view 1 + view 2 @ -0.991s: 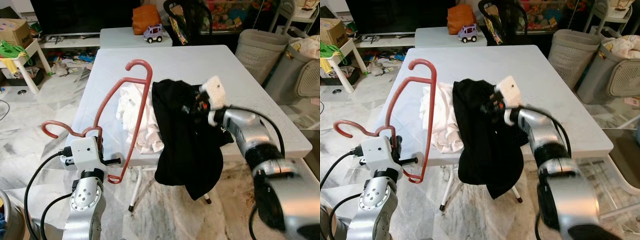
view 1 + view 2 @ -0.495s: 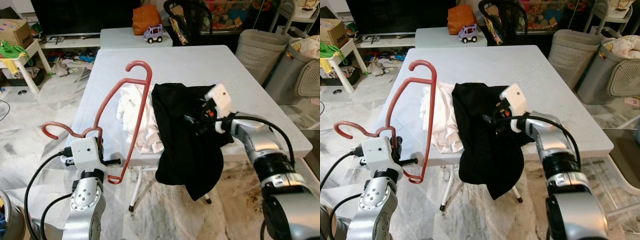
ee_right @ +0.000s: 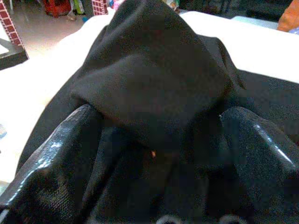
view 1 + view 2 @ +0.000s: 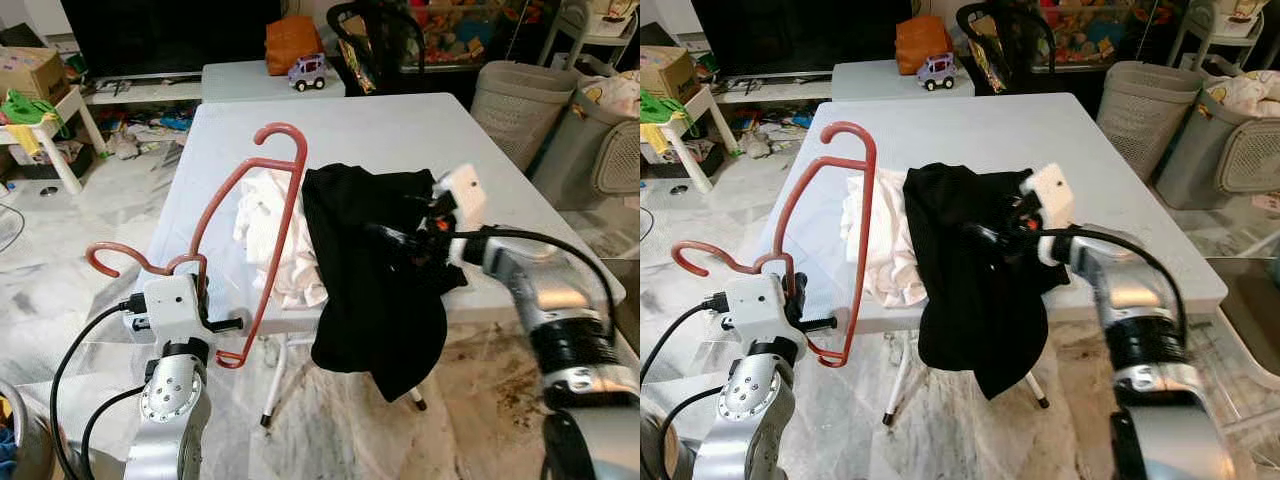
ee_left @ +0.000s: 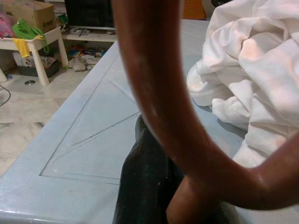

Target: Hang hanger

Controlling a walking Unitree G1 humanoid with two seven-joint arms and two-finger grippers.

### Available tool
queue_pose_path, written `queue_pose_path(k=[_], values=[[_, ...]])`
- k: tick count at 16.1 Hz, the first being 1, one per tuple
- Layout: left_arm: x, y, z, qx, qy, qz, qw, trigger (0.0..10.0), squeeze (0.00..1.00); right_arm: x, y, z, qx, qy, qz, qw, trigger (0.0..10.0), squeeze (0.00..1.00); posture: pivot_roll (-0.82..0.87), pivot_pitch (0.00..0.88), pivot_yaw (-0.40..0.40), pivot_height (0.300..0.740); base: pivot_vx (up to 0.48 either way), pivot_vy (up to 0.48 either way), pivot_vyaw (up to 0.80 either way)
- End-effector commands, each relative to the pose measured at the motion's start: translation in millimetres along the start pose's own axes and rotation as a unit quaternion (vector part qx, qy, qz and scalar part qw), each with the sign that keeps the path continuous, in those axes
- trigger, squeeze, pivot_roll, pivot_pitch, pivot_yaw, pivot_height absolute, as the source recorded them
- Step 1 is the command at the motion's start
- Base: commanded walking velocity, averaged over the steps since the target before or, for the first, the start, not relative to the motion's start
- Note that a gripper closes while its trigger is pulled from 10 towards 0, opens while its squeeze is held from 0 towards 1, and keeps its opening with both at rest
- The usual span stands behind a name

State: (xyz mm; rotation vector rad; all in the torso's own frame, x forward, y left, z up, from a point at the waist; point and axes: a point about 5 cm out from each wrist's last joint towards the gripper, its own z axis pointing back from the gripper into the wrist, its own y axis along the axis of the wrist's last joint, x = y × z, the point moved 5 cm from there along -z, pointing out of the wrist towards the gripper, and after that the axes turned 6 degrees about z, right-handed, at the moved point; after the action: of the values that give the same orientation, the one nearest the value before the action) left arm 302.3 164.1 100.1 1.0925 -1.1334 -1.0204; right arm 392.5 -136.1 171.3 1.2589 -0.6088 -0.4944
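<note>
My left gripper (image 4: 200,287) is shut on the lower bar of a red plastic hanger (image 4: 275,230), which it holds upright off the table's front left corner. The hanger bar (image 5: 154,93) and one black finger (image 5: 145,186) show close up in the left wrist view. A black garment (image 4: 370,290) is draped over the front edge of the white table (image 4: 380,130), beside a crumpled white garment (image 4: 265,225). My right gripper (image 4: 385,240) reaches into the black garment from the right. Its fingers (image 3: 51,163) are spread wide, open, with a fold of black cloth (image 3: 154,84) between them.
Two laundry baskets (image 4: 515,100) stand to the right of the table. Behind it a low table carries a toy car (image 4: 307,70) and an orange bag (image 4: 290,40). A small white child's table (image 4: 45,110) and clutter lie on the marble floor at left.
My right arm has drawn back to the right along the black garment. The garment and the left gripper with the hanger have stayed put.
</note>
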Motion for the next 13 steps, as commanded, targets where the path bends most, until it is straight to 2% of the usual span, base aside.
queue_pose_path(k=[1,4,6,7,13], values=[[1.9,0,-2.6,-0.002,-0.006,0.002,1.000,10.0,0.00,0.6,6,8.1,0.002,0.010,0.006,1.000,10.0,1.00,-0.03,0.000,0.040,0.740,0.000,0.000,0.00],[1.7,-1,-3.0,-0.004,-0.008,0.002,1.000,10.0,0.00,-16.6,-11,20.4,-0.032,0.065,0.011,0.997,10.0,1.00,-0.03,0.000,0.043,0.740,0.000,0.000,0.00],[1.6,0,-3.2,-0.004,-0.009,0.002,1.000,10.0,0.00,-21.9,-16,22.4,-0.041,0.075,0.012,0.996,10.0,1.00,-0.03,0.000,0.044,0.740,0.000,0.000,0.00],[1.2,0,-3.1,-0.005,-0.009,0.001,1.000,10.0,0.00,-29.5,-25,23.9,-0.053,0.083,0.011,0.995,10.0,1.00,-0.03,0.000,0.047,0.740,0.000,0.000,0.00],[1.3,0,-3.4,-0.005,-0.013,0.000,1.000,10.0,0.00,-39.3,-33,13.3,-0.062,0.039,0.026,0.997,10.0,1.00,-0.03,0.000,0.052,0.740,0.000,0.000,0.00]])
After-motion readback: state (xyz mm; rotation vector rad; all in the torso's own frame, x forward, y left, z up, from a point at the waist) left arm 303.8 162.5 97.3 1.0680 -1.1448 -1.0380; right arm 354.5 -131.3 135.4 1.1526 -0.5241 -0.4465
